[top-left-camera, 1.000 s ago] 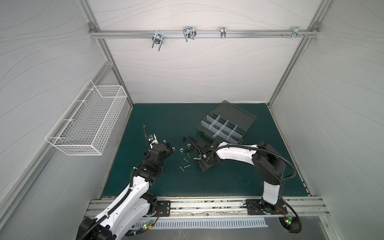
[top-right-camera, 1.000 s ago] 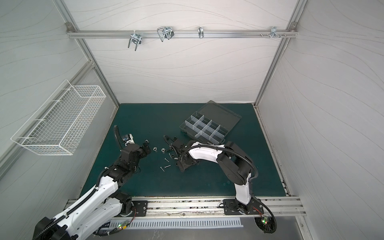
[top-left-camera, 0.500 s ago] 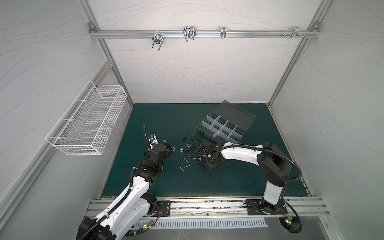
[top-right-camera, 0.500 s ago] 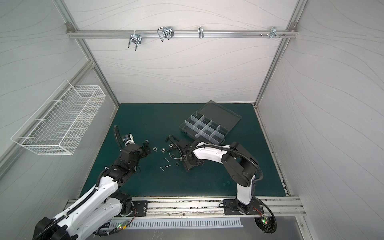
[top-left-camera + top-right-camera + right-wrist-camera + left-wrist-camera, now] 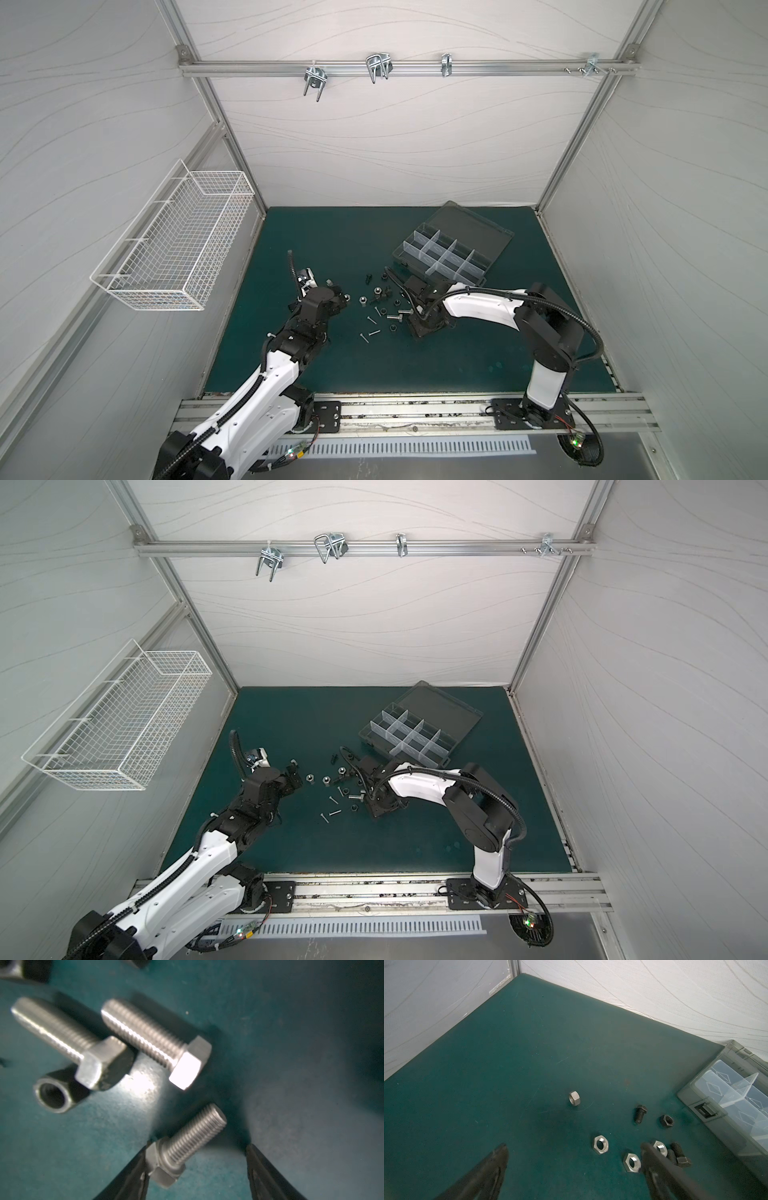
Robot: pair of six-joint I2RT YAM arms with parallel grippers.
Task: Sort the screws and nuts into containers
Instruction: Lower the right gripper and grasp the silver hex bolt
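Screws and nuts lie scattered on the green mat between my two grippers, seen in both top views. My right gripper is down at the mat, open, with a silver hex bolt between its fingers. The bolt's head touches one fingertip; the other finger stands apart from it. Two more silver bolts and a black nut lie just beyond. My left gripper hovers open and empty near silver nuts. The containers, a clear organizer box, stand open behind the pile.
A black screw and a black nut lie toward the box, and a lone silver nut lies off to the left. Thin long screws lie at the near side of the pile. A white wire basket hangs on the left wall.
My right arm has shifted slightly to the right along the pile and its jaws have narrowed around the silver bolt. The left arm has not moved.
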